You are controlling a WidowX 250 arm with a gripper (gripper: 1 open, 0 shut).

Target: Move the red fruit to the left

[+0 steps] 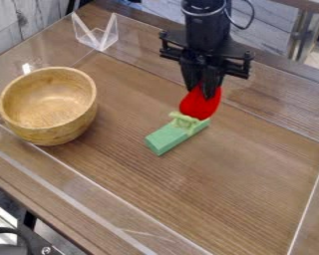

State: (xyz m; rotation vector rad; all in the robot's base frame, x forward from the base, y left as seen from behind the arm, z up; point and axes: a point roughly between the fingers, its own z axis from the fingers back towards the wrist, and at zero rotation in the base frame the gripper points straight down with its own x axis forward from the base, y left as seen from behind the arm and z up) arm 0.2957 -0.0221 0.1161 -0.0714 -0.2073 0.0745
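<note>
The red fruit (195, 103), a small bright red toy strawberry with a pale green stem end hanging below it, is lifted off the table. My black gripper (199, 95) points down from above and is shut on the red fruit. The fruit hangs over the right end of the green rectangular block (170, 135), which lies on the wooden table (242, 189) and is partly hidden behind the fruit's stem.
A wooden bowl (47, 104) stands at the left side of the table. A clear plastic stand (95, 34) sits at the back left. A low clear rim runs along the table's edges.
</note>
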